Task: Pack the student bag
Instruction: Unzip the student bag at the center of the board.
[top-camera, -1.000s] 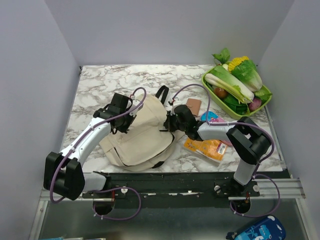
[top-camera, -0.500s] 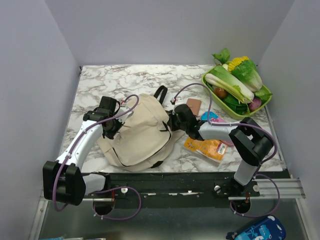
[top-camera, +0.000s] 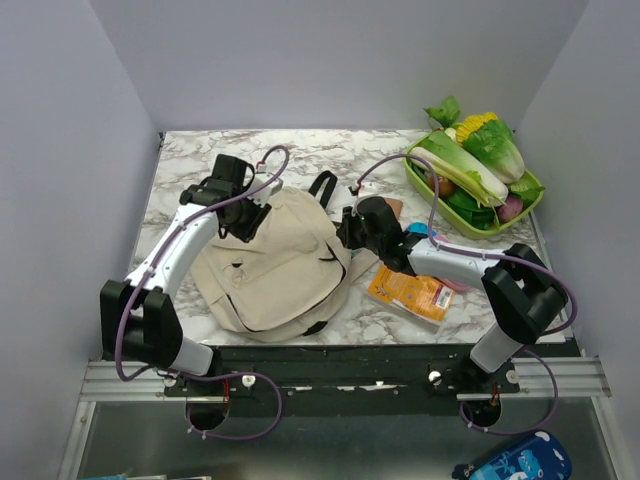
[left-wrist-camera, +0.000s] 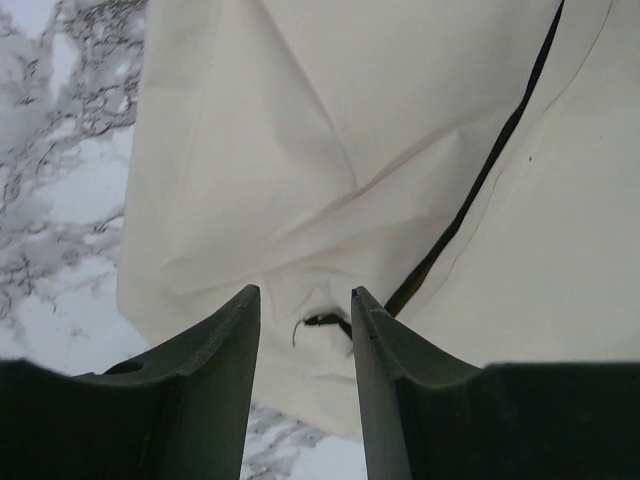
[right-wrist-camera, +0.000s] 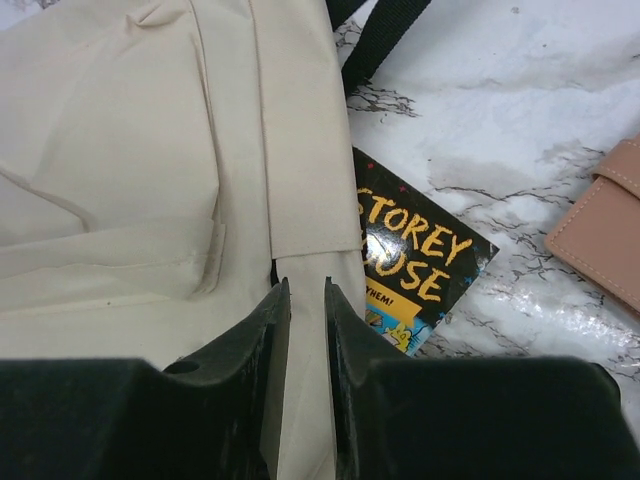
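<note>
Marble table (top-camera: 200, 160) | student bag (top-camera: 275, 265) flat | top far-right, base near-left

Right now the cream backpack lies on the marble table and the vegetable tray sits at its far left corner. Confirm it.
Wrong corner: the vegetable tray sits at the far right, per the top external view. The cream backpack does lie on the marble table.

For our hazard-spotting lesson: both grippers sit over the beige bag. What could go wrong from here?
1. The book is tucked under the student bag beside the right gripper; tugging fabric there may drag it.
2. The left gripper is open over loose folds; a pinch might catch only one layer.
</note>
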